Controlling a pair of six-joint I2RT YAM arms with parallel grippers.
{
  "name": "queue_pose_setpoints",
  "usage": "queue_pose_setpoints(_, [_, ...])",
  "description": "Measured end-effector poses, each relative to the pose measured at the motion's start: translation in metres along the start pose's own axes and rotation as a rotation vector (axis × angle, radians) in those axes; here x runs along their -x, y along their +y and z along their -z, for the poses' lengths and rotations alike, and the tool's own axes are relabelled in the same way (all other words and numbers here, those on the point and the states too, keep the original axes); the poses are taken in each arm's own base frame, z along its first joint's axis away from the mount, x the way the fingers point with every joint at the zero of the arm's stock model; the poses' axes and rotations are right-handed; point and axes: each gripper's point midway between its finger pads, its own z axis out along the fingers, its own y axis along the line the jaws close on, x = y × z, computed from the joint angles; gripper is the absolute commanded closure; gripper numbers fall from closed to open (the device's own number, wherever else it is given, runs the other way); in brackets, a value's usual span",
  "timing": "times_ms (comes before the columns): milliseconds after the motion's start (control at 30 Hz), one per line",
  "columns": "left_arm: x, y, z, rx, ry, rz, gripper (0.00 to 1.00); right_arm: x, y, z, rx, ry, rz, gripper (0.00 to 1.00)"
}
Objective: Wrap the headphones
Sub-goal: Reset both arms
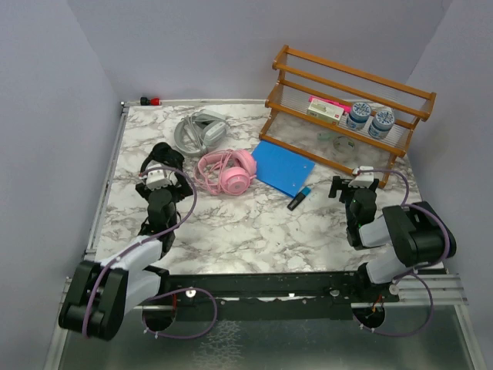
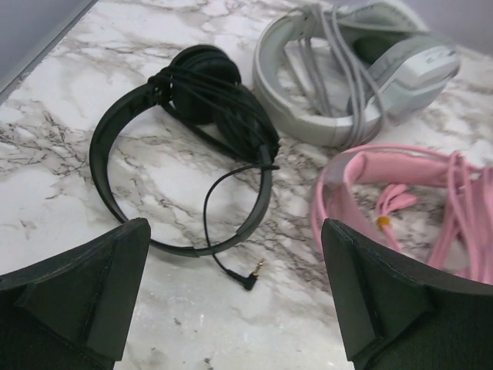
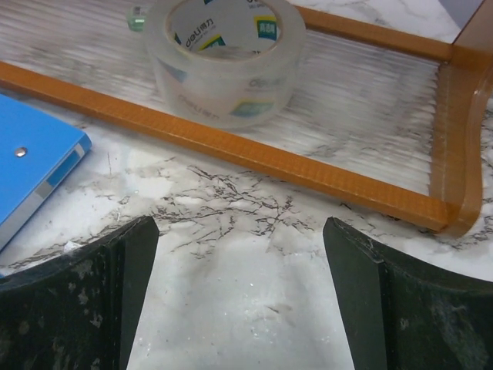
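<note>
Three headphones lie at the back left of the marble table. The black pair (image 1: 166,154) (image 2: 192,100) has its thin cable wound round the earcups, and its plug (image 2: 253,276) trails loose on the marble. The grey-white pair (image 1: 202,131) (image 2: 362,77) has a grey cable wrapped over it. The pink pair (image 1: 227,171) (image 2: 400,185) lies with its pink cable bunched on top. My left gripper (image 1: 163,183) (image 2: 235,293) hovers open just in front of the black pair, holding nothing. My right gripper (image 1: 354,189) (image 3: 240,293) stands open and bare over the marble at the right.
A wooden rack (image 1: 347,108) (image 3: 308,173) stands at the back right with two jars (image 1: 370,117), a small box (image 1: 325,110) and a tape roll (image 3: 223,58). A blue folder (image 1: 283,166) (image 3: 31,166) and a marker (image 1: 300,198) lie mid-table.
</note>
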Motion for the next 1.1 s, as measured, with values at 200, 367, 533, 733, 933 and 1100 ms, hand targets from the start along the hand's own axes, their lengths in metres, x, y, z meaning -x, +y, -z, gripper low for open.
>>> queue_pose_setpoints(200, [-0.047,0.017,-0.011,0.032,0.054,-0.165,0.01,-0.003,0.003,-0.021,-0.014,-0.006,0.014,0.0])
queue_pose_setpoints(367, [-0.049,0.02,-0.016,0.02,0.028,-0.238,0.01,0.012,0.001,-0.027,-0.025,-0.055,0.0,0.0])
queue_pose_setpoints(533, [-0.037,0.006,-0.033,-0.032,-0.048,-0.283,0.01,0.012,0.001,-0.027,-0.029,-0.054,0.0,0.0])
queue_pose_setpoints(733, [-0.064,0.009,-0.04,-0.051,0.011,-0.353,0.01,0.012,0.0,-0.027,-0.029,-0.054,0.0,0.0])
queue_pose_setpoints(933, [-0.042,0.005,-0.057,-0.019,-0.047,-0.315,0.01,0.012,0.0,-0.027,-0.03,-0.055,0.0,0.0])
queue_pose_setpoints(1100, [-0.043,0.006,-0.057,-0.012,-0.043,-0.314,0.01,0.012,0.0,-0.027,-0.03,-0.054,0.0,0.0])
